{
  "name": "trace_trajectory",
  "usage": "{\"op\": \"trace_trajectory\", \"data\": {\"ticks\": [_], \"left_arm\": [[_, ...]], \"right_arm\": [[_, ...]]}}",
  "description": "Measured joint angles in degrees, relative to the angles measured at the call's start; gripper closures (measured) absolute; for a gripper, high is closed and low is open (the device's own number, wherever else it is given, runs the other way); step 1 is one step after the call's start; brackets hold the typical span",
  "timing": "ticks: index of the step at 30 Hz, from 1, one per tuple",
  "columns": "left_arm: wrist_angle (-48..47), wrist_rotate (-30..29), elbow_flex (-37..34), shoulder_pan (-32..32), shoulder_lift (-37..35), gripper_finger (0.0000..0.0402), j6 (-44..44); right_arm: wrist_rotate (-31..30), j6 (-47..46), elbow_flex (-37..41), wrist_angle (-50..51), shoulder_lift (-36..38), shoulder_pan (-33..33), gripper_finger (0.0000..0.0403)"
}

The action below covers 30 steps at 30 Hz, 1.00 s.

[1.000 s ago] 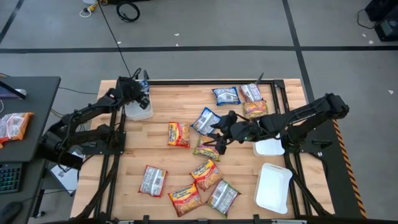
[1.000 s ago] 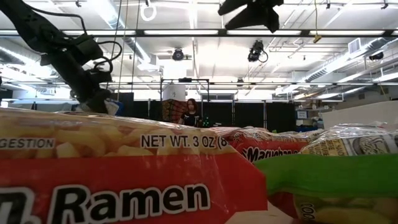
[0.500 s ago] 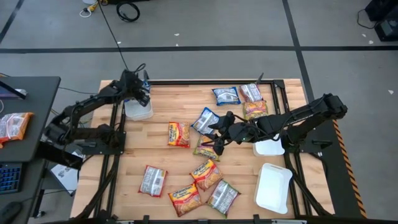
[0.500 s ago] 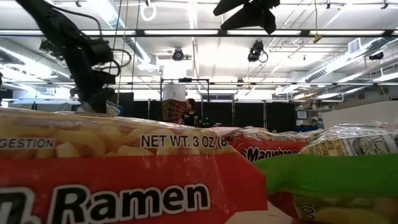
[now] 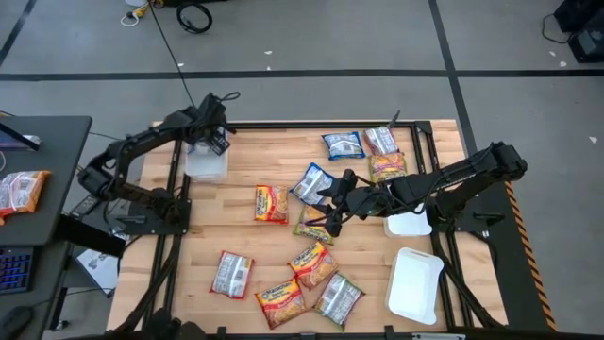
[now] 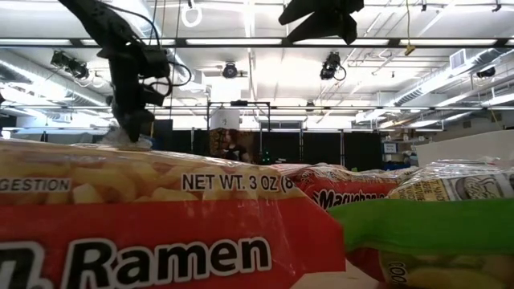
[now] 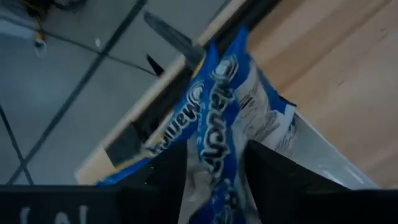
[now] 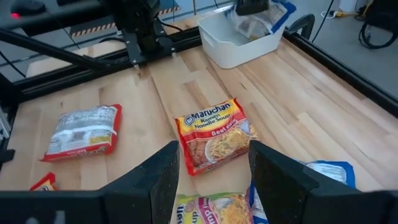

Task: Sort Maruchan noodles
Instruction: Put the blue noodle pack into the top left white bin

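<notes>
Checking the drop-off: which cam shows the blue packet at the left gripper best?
Left wrist view: the blue packet fills the frame, hanging between the left gripper's fingers over the white tray. Right wrist view shows it small, over the tray. High view barely shows it under the arm. In the low view, front packets block it.

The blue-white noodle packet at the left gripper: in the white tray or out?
Out. The right wrist view shows the blue-white packet hanging over the white tray, in the left gripper.
</notes>
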State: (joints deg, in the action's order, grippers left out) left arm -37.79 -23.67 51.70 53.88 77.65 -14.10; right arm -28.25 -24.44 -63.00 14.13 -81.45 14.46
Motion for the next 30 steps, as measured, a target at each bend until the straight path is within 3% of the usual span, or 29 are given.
{"op": "trace_trajectory", "data": {"ticks": [4,9,17,23,30], "left_arm": [[-1.8,1.7,0.4,1.2,0.0,0.029,-3.3],[-3.5,6.2,0.4,3.2,0.0,0.0385,-5.9],[-5.6,6.3,0.4,4.5,-0.1,0.0397,-8.9],[-1.9,4.5,0.4,2.7,-0.2,0.0399,-13.0],[6.3,4.4,0.4,-0.2,-0.4,0.04,-27.5]], "right_arm": [[0.5,0.2,0.0,0.3,0.0,0.0,0.0206],[1.0,0.1,0.0,1.6,0.3,0.0,0.0206],[1.0,0.0,0.0,2.3,0.5,0.0,0.0206],[1.0,0.0,0.0,3.0,0.5,0.0,0.0206],[1.0,0.0,0.0,3.2,0.5,0.0,0.0206]]}}
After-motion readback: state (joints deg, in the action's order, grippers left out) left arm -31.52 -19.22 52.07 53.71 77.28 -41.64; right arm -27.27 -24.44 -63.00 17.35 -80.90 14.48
